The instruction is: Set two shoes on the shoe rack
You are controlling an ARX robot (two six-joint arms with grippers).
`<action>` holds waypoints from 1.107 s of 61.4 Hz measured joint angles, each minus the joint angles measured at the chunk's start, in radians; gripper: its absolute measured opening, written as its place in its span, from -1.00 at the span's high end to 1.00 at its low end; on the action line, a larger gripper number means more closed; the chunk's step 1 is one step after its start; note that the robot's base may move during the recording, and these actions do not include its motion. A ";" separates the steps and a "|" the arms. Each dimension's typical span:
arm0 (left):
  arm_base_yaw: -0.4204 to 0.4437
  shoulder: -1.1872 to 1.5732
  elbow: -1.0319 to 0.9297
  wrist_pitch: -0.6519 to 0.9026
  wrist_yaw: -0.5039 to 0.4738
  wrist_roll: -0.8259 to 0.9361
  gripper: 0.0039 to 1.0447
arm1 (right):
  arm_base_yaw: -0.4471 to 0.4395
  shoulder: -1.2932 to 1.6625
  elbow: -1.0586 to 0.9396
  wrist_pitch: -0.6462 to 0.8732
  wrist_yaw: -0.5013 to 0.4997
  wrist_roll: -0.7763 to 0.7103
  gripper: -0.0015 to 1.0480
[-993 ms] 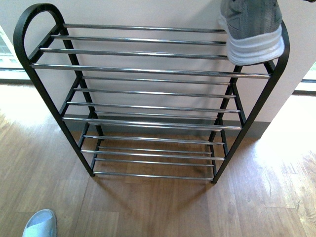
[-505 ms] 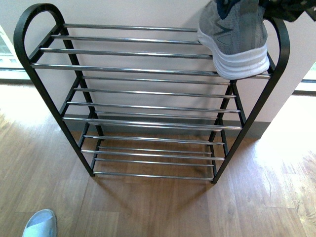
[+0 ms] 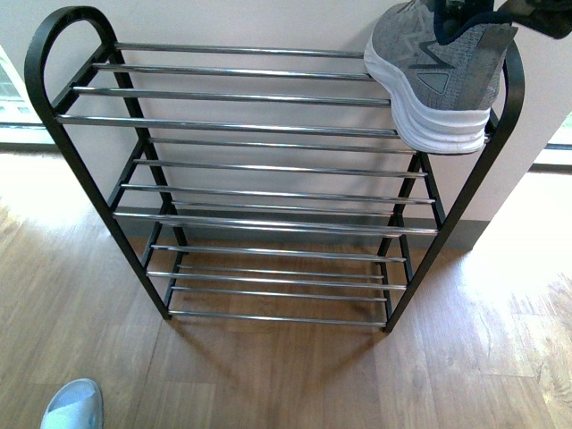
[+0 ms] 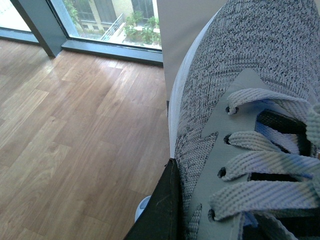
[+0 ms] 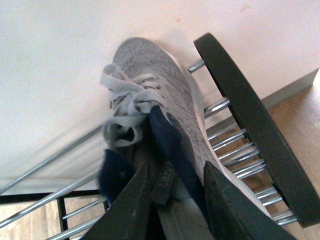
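One shoe (image 3: 433, 80) is being released at its collar by the right gripper's (image 5: 175, 172) jaws now that it rests on the shoe rack (image 3: 250, 128).

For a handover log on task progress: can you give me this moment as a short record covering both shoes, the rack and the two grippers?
first shoe: on the top shelf, right end, toe toward the wall
shoe rack: upright against the wall, no shoe on its lower shelves
right gripper: astride the first shoe's navy collar, letting go of it
second shoe: not on the rack, close to the left wrist camera, above wooden floor
left gripper: one finger against the second shoe, grip not visible
progress: one shoe at the rack, being released
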 joint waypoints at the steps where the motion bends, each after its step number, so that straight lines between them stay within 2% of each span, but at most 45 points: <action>1: 0.000 0.000 0.000 0.000 0.000 0.000 0.95 | 0.000 -0.006 -0.002 0.002 -0.005 -0.002 0.10; 21: 0.000 0.000 0.000 0.000 0.000 0.000 0.95 | -0.023 -0.301 -0.167 0.044 -0.159 -0.103 -0.84; 36: 0.000 0.000 0.000 0.000 0.000 0.000 0.95 | -0.098 -0.741 -0.473 0.022 -0.382 -0.259 -0.82; 45: 0.000 0.000 0.000 0.000 0.000 0.000 0.95 | -0.222 -1.017 -0.628 -0.037 -0.512 -0.336 -0.82; 52: 0.000 0.000 0.000 0.000 0.000 0.000 0.95 | -0.365 -1.175 -0.720 -0.055 -0.618 -0.341 -0.82; 57: 0.000 0.000 0.000 0.000 0.000 0.000 0.95 | -0.430 -1.214 -0.744 -0.055 -0.628 -0.343 -0.82; 64: 0.000 0.000 0.000 0.000 0.000 0.000 0.95 | -0.441 -1.215 -0.747 -0.055 -0.633 -0.343 -0.82; 68: 0.000 0.000 0.000 0.000 0.000 0.000 0.95 | -0.424 -1.228 -0.776 0.004 -0.565 -0.426 -0.68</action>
